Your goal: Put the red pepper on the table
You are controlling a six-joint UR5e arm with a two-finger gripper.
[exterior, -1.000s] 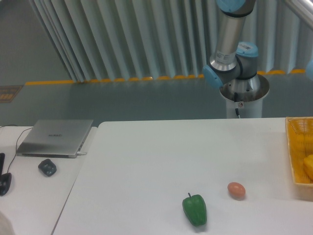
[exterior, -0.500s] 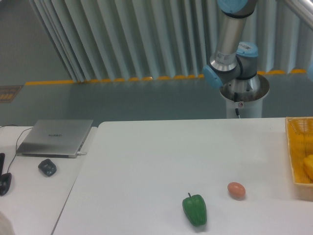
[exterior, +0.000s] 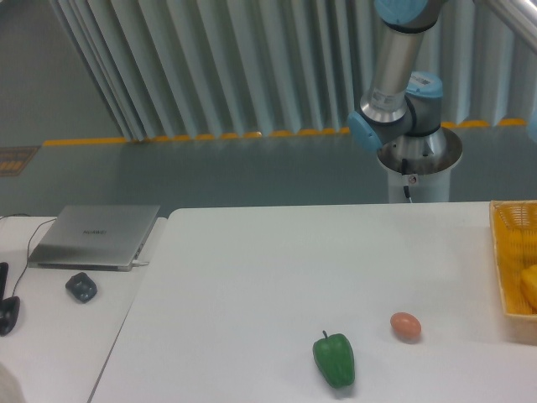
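Large plain white table (exterior: pixel 252 277) seen with a green bell pepper (exterior: pixel 334 359) and an orange-brown egg (exterior: pixel 405 325) near each other at the front — yellow basket (exterior: pixel 510 277) at right edge. End effector out of frame, state cannot be told; red pepper not visible.

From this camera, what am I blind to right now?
- Gripper: the arm leaves the top edge, so it is out of view.
- Red pepper: not in view.
- Yellow basket: cut by the right edge, contents mostly hidden.
- Green pepper and egg are clear.
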